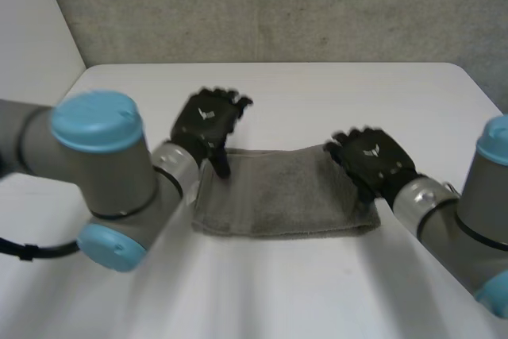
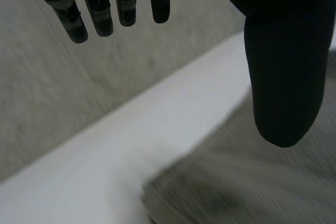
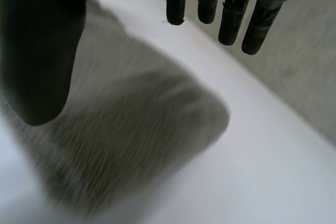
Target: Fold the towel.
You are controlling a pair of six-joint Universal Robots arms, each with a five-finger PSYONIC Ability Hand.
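Noted grey towel (image 1: 282, 192) flat on white table (image 1: 317, 93) before grey speckled wall (image 1: 278, 5), left hand (image 1: 208, 121) and right hand (image 1: 371, 158) spread, empty, at its far corners.

The grey towel (image 1: 286, 192) lies flat as a wide, thick rectangle near the middle of the white table (image 1: 317, 93).

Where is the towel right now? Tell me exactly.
In the head view the grey towel lies flat on the white table with the left hand at its far left corner and the right hand at its far right corner.
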